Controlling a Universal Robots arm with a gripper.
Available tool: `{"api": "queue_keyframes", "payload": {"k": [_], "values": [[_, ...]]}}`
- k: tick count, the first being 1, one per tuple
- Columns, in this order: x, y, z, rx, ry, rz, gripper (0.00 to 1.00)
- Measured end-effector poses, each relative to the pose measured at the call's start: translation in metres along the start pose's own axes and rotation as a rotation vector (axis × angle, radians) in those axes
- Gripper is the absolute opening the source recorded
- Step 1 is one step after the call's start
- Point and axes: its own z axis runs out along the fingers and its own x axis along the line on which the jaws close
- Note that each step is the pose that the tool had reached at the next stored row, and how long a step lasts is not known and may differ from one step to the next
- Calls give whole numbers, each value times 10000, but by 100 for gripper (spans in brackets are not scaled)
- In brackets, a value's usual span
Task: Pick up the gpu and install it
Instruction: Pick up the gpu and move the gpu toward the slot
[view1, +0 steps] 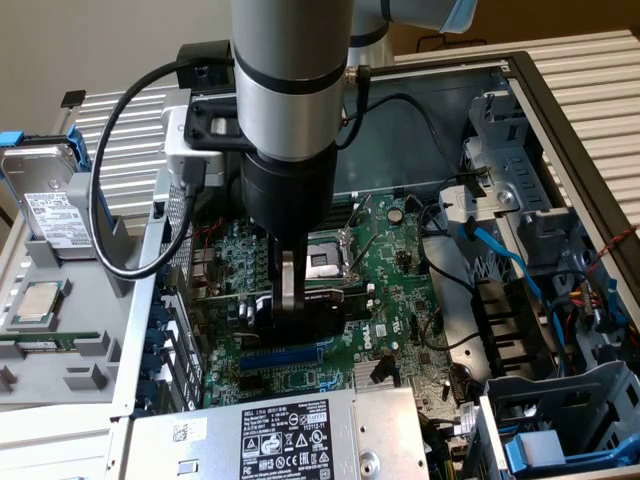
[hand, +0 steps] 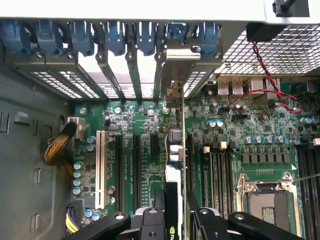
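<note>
Over the Dell motherboard (view1: 400, 262), jaws grip the upright gpu (hand: 173, 150).

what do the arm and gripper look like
The arm is a silver-grey tube with a blue cap and a black wrist. A black cable loops to a grey box on its side. The gripper is black, with bolted linkages and a grey finger.

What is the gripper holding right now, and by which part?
The gripper holds the gpu by its upper edge, a finger on either face; the card stands on edge over the motherboard.
</note>
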Motion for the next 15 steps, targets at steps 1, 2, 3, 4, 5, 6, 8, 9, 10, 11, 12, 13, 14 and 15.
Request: {"api": "queue_keyframes", "payload": {"k": [1,2,3,4,5,6,8,9,10,11,12,13,14,15], "values": [[-3,-1,1,-1,3,-28,27],[-4,-1,1,-1,5,-43,27],[-3,0,0,-2,7,-46,27],[-4,0,0,-2,9,-46,27],[-4,0,2,-2,8,-46,27],[-4,1,2,-2,8,-46,27],[-4,4,3,-2,7,-45,27],[-4,5,4,-1,7,-45,27],[-4,5,3,-2,8,-46,27],[-4,5,3,-2,8,-46,27],[-4,6,3,-2,8,-47,27],[-4,10,4,-1,8,-45,27],[-4,12,4,-1,8,-47,27],[-4,14,4,-1,8,-46,27]]}}
